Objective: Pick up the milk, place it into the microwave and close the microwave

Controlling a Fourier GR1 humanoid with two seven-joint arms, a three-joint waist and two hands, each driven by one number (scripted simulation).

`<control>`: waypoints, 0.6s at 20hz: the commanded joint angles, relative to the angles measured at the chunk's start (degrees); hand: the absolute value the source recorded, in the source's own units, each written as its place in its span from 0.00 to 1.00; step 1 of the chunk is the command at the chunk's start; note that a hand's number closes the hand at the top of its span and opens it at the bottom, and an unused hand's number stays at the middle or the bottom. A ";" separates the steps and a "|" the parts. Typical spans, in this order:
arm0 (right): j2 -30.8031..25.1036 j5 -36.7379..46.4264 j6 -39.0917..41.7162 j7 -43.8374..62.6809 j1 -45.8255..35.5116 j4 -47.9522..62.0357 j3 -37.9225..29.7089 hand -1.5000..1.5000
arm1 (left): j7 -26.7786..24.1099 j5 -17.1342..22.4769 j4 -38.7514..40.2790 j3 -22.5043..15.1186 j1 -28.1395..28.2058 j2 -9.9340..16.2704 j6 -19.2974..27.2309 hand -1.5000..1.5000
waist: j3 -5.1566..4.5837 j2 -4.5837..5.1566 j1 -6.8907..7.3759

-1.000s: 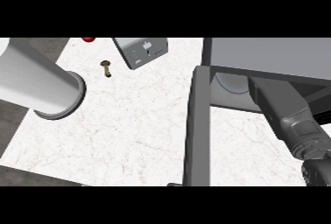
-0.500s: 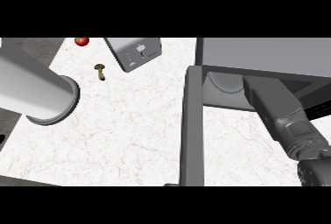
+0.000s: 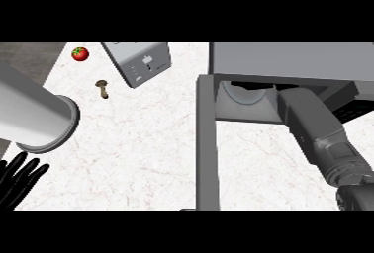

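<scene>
Looking down on the white surface (image 3: 139, 158), take the microwave (image 3: 292, 59) as your landmark: it stands at the far right with its door (image 3: 207, 143) swung out toward you, seen edge-on as a long grey bar running from the cavity mouth to the near edge. Your right forearm (image 3: 321, 133) runs from the lower right up into the cavity, and the right hand is hidden inside, so you cannot tell whether it is wide, narrow or holding anything. The milk does not show anywhere; only a pale round plate (image 3: 245, 93) is visible on the cavity floor just left of the arm, so the carton is probably inside with that hand, though that is a guess.

The door's free edge lies left of the right arm and nearer your left side. Your left hand (image 3: 18, 180) rests well left of the door at the near edge, fingers straight and up, holding nothing. Farther left of the microwave lie a toaster-like box (image 3: 139, 62), a small mushroom (image 3: 104, 88) and a tomato (image 3: 80, 53).
</scene>
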 commanded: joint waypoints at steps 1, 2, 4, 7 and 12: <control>-0.42 -2.93 10.68 -1.65 0.84 -1.32 -2.28 0.00 | 1.00 -1.86 0.57 -4.68 2.47 -1.37 -4.71 0.00 | -0.35 -1.32 -1.62; 2.15 -2.77 9.93 -5.06 4.07 -1.74 -1.95 0.00 | 1.84 -3.27 2.08 -5.36 -0.20 -1.47 -2.78 0.00 | -0.36 -1.43 -2.57; 3.19 -4.26 12.54 -5.24 5.69 -2.18 -2.92 0.00 | 0.03 -5.74 2.34 -4.94 0.81 -2.10 -6.15 0.00 | -0.43 -2.01 -3.24; 6.90 -5.12 14.46 -7.22 8.72 -2.83 -2.97 0.00 | -2.11 -10.50 4.69 -6.01 -0.67 -3.38 -8.34 0.00 | -0.46 -2.11 -3.49; 10.21 -5.32 18.35 -8.70 14.39 -5.91 -1.10 0.00 | -4.82 -18.16 7.68 -8.14 -6.05 -3.45 -4.44 0.00 | -0.53 -2.70 -5.13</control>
